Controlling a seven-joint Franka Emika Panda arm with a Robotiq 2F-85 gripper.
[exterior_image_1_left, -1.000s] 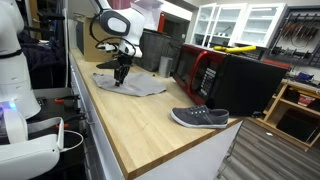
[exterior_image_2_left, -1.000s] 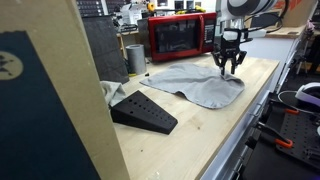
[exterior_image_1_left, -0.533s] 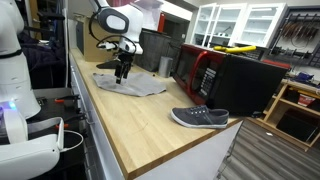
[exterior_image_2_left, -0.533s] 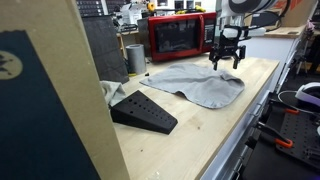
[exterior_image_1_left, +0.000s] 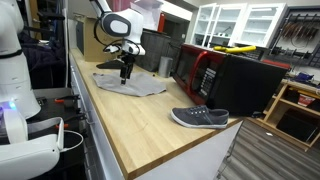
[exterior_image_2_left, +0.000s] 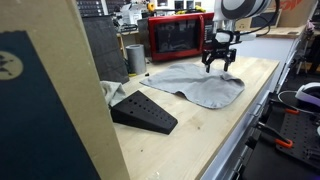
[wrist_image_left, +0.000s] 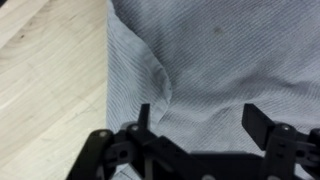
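We are looking first at the containers. One red microwave (exterior_image_2_left: 180, 38) is standing at the back of the wooden counter (exterior_image_2_left: 232, 120) with its door shut, so we are not seeing inside it. One metal cup (exterior_image_2_left: 134, 58) is standing just beside it, and its contents are too small for us to tell.

Counting the loose things, we are finding one spread grey cloth (exterior_image_2_left: 195, 82), one crumpled greyish cloth, one grey shoe (exterior_image_1_left: 200, 117) and one black wedge (exterior_image_2_left: 143, 110). The shoe is lying near the counter's end, well apart from the spread cloth. The wedge is sitting just beside the spread cloth's edge.

The spread cloth is lying on the counter in front of the microwave, showing in both exterior views (exterior_image_1_left: 135, 86). In the wrist view the cloth (wrist_image_left: 220, 50) is showing a fine, even weave in pale grey. A raised crease is running near its edge, where the bare wood is beginning, and a faint dark spot is showing farther in.

We are seeing the gripper (exterior_image_2_left: 220, 66) hanging above the cloth, pointing straight down. Its jaws are standing spread wide, and the wrist view is showing the gripper (wrist_image_left: 198, 114) with only flat cloth between its fingers (wrist_image_left: 146, 116).
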